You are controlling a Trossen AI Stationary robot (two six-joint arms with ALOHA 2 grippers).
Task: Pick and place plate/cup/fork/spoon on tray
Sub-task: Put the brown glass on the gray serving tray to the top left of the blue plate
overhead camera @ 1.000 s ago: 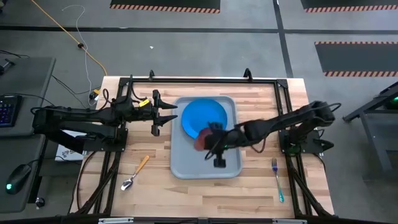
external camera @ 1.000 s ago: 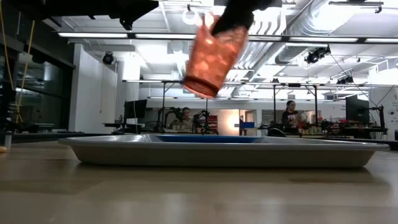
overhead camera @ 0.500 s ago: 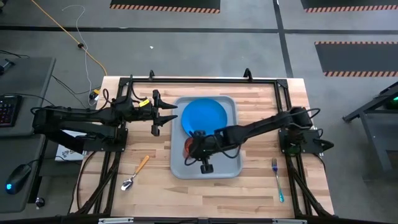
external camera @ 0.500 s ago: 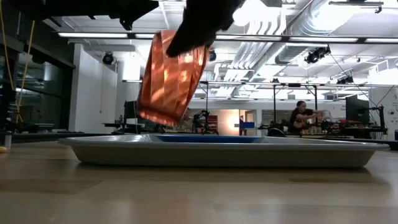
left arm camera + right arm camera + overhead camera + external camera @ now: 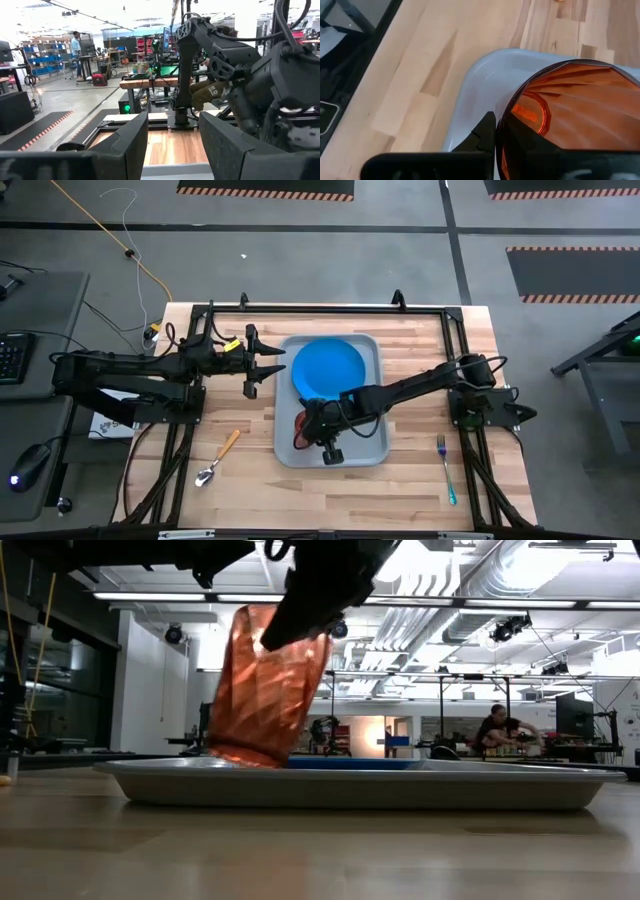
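Observation:
The pale grey-blue tray (image 5: 366, 442) lies mid-table with the blue plate (image 5: 330, 367) on its far half. My right gripper (image 5: 318, 426) is shut on the red cup (image 5: 302, 423) over the tray's near left part. In the low view the cup (image 5: 265, 680) is tilted, its base down at the tray's rim level. My left gripper (image 5: 281, 366) waits open and empty beside the tray's far left edge. The spoon (image 5: 218, 458) lies on the table at near left. The fork (image 5: 447, 470) lies at near right. My right gripper holds the cup by its wall at the rim (image 5: 516, 107), one finger (image 5: 482, 134) outside and the other inside the cup. The fingers come slanting down from the table's right. The cup is tilted, its base (image 5: 243, 752) low over the tray floor; whether it touches, I cannot tell.
Black frame rails (image 5: 320, 308) run along the table's far edge and both sides. Bare tray floor shows to the right of the cup. People stand at benches in the room behind (image 5: 500, 728).
My right gripper has gone toward the table's left and near edges and down, carrying the cup from beside the plate to the tray's near left part. The cup has stayed tilted and has come down from well above the tray to its rim level.

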